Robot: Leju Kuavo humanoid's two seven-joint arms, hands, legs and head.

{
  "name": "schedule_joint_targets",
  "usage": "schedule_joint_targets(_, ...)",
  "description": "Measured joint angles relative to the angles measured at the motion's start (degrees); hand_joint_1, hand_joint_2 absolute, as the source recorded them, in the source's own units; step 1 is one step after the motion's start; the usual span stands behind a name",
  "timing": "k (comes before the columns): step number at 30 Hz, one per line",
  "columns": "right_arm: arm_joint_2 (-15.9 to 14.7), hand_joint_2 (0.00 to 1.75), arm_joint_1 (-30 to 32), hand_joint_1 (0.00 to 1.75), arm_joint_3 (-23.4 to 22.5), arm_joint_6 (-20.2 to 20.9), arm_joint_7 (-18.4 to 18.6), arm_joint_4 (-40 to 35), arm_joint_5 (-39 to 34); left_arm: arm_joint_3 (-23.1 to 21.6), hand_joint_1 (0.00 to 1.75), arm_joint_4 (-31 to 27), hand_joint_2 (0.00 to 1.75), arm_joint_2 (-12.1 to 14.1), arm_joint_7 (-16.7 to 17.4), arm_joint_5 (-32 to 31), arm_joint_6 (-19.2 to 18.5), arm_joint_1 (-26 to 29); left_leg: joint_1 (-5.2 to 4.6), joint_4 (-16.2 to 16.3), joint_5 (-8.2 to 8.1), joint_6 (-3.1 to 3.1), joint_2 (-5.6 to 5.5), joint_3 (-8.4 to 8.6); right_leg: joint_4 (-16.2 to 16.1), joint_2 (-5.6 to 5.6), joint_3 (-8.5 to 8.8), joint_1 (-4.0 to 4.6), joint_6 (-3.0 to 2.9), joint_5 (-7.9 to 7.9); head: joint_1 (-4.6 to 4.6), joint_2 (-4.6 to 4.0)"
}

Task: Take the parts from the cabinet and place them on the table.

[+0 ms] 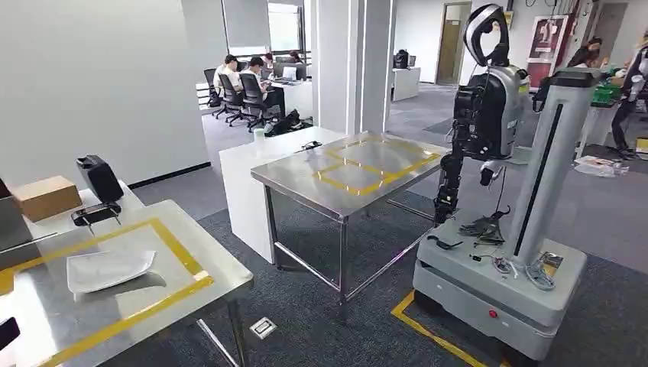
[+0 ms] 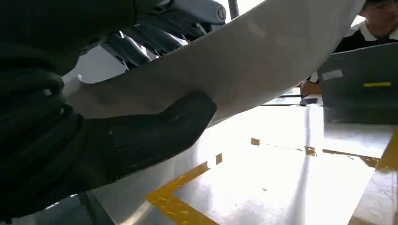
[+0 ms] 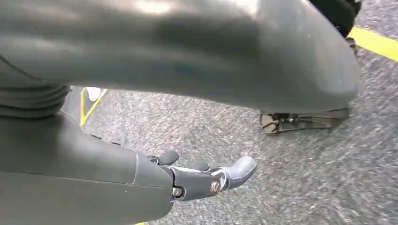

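Head view: at the lower left of the frame stands a steel desk (image 1: 191,248) marked with a rectangle of yellow tape (image 1: 172,243). A white part (image 1: 107,269) lies flat inside that rectangle, in the left third of the frame. It is a thin, pale sheet, roughly rectangular, with one long edge curling up slightly. Behind it, toward the upper left, sit a cardboard box (image 1: 46,196) and a black device (image 1: 99,178). Mid-frame is a second steel desk (image 1: 351,172), also taped in yellow. At the right stands another robot on a grey wheeled base (image 1: 500,287).

Left wrist view: the left hand (image 2: 141,136) grips a white part (image 2: 225,70), with the thick thumb pressed on one face and the darker fingers (image 2: 136,44) behind the other. The part hangs just above the taped desk top, not touching it as far as the frame shows. It looks smooth, matte and gently curved, like a moulded shell.

Judgement on handling: light, fairly stiff but liable to flex. The smooth face may slip in a loose pinch. The best hold is near an edge, thumb opposing fingers, as here.

Right wrist view: the right hand (image 3: 206,178) hangs over grey carpet, fingers spread and holding nothing.
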Motion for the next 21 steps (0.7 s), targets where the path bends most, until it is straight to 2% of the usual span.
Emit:
schedule_joint_targets(1,0.0,0.0,0.0,0.0,0.0,0.0,0.0,0.0,0.0,0.0,1.75,0.0,1.75,0.0,0.0,0.0,0.0,0.0,0.06,-0.1,-0.36,0.62,-0.14,0.0,-0.1,0.0,-0.25,-0.02,0.23,-0.02,0.02,0.0)
schedule_joint_targets(3,0.0,0.0,0.0,0.0,0.0,0.0,0.0,0.0,0.0,0.0,1.75,0.0,1.75,0.0,0.0,0.0,0.0,0.2,-0.02,-0.1,-0.56,0.99,-0.4,-0.24,-0.4,-0.21,-0.06,-0.08,0.58,-0.01,0.09,0.0)
schedule_joint_targets(4,0.0,0.0,-0.1,0.0,0.0,0.0,0.0,0.0,0.0,0.0,1.75,0.0,1.75,0.0,0.0,0.0,0.0,0.2,0.49,-0.4,-0.6,1.45,-0.59,0.06,-0.4,-0.35,0.19,0.09,1.03,-0.44,0.19,0.02)
schedule_joint_targets(5,-0.2,0.0,0.0,0.0,0.0,0.0,0.0,0.0,0.0,0.0,1.75,-0.1,1.75,-0.1,0.0,0.0,0.0,0.2,0.66,-0.5,-0.71,1.78,-0.55,0.33,1.9,-0.25,-0.54,0.03,1.48,-1.66,0.17,0.0)
schedule_joint_targets(6,-0.2,0.0,0.0,0.0,0.0,0.0,0.0,0.0,0.0,0.1,1.75,-0.3,1.75,-0.1,0.0,0.0,0.0,0.2,0.69,-0.6,-0.94,2.14,-0.57,0.57,4.8,0.03,-1.77,0.15,1.73,-2.7,0.22,0.0)
schedule_joint_targets(8,-0.2,0.0,0.0,0.0,0.0,0.0,-0.1,0.0,0.0,0.1,1.75,-0.3,1.75,-0.2,0.0,0.0,0.0,0.2,0.54,-0.6,-1.25,2.56,-0.64,0.77,13.3,0.19,-6.48,-0.21,1.95,-6.23,0.26,0.0)
schedule_joint_targets(9,-0.2,0.0,0.0,0.0,0.0,0.0,-0.2,0.0,0.0,0.1,1.75,-0.3,1.75,-0.2,0.0,0.0,0.0,0.2,0.52,-0.5,-1.4,2.6,-0.69,0.88,16.9,0.18,-8.87,-0.36,2.02,-7.3,0.28,0.0)
schedule_joint_targets(10,-0.2,0.0,0.0,0.0,0.0,0.0,-0.2,0.0,0.0,0.1,1.75,-0.3,1.75,-0.3,0.0,0.0,0.0,0.2,0.52,-0.5,-1.63,2.55,-0.85,1.09,18.6,0.18,-10.64,-0.51,2.11,-6.79,0.26,0.0)
schedule_joint_targets(11,-0.2,0.0,0.1,0.0,0.0,0.0,-0.2,0.0,0.0,0.1,1.75,-0.3,1.75,-0.4,-0.1,0.0,0.0,0.3,0.56,-0.5,-1.86,2.43,-0.97,1.42,17.1,0.18,-10.66,-0.67,2.15,-4.72,0.28,0.0)
schedule_joint_targets(12,-0.2,0.0,0.2,0.0,0.0,0.0,-0.2,0.0,0.0,0.1,1.75,-0.3,1.75,-0.4,-0.3,0.0,-0.2,0.3,0.6,-0.5,-2.11,2.29,-1.05,1.79,14.0,0.18,-9.71,-0.79,2.13,-2.15,0.26,0.0)
schedule_joint_targets(13,-0.2,0.0,0.3,0.0,0.0,0.0,-0.3,0.0,0.0,0.2,1.75,-0.3,1.75,-0.5,-0.6,-0.1,-0.2,0.3,0.65,-0.5,-2.49,2.01,-1.12,2.42,8.0,0.19,-7.39,-0.9,2.02,1.83,0.28,0.0)
schedule_joint_targets(14,-0.2,0.0,0.3,0.0,0.0,0.0,-0.4,0.0,0.0,0.3,1.75,-0.4,1.75,-0.5,-0.8,-0.1,-0.2,0.2,0.71,-0.5,-2.82,1.76,-1.13,2.84,2.9,0.23,-5.39,-0.92,1.79,4.67,0.26,0.0)
schedule_joint_targets(15,-0.2,0.0,0.3,0.0,0.0,0.0,-0.5,0.0,0.0,0.4,1.75,-0.4,1.75,-0.5,-0.8,-0.2,-0.2,0.0,0.49,-0.5,-3.03,1.39,-1.15,2.88,1.3,0.47,-4.62,-0.67,1.67,3.61,0.24,0.0)
schedule_joint_targets(17,-0.2,0.0,0.3,0.0,0.0,0.0,-0.5,0.0,0.0,0.4,1.75,-0.4,1.75,-0.6,-0.8,-0.4,-0.2,-0.3,0.47,-0.7,-3.03,0.71,-1.35,2.71,0.2,0.44,-4.23,-0.57,1.38,3.31,0.2,0.0)
schedule_joint_targets(19,-0.1,0.0,0.3,0.0,0.0,0.0,-0.5,0.0,0.0,0.4,1.75,-0.5,1.75,-0.6,-0.8,-0.6,-0.3,-0.3,0.65,-1.3,-3.09,-0.12,-1.44,3.17,-0.1,0.4,-3.97,-0.48,0.56,3.22,0.28,0.02)
schedule_joint_targets(20,-0.1,0.0,0.2,0.0,0.0,0.0,-0.5,0.0,0.0,0.5,1.75,-0.6,1.75,-0.6,-0.8,-0.6,-0.3,-0.2,0.81,-1.2,-3.38,-0.38,-1.36,2.85,-0.7,0.38,-3.38,-0.94,0.19,3.39,0.24,0.0)
schedule_joint_targets(21,-0.1,0.0,0.3,0.0,-0.1,0.0,-0.5,0.0,0.0,0.5,1.75,-0.5,1.75,-0.6,-0.9,-0.7,-0.3,-0.4,0.73,0.7,-4.06,-0.41,-1.06,2.41,-1.0,0.36,-2.72,-0.88,-0.18,3.21,0.2,0.0)
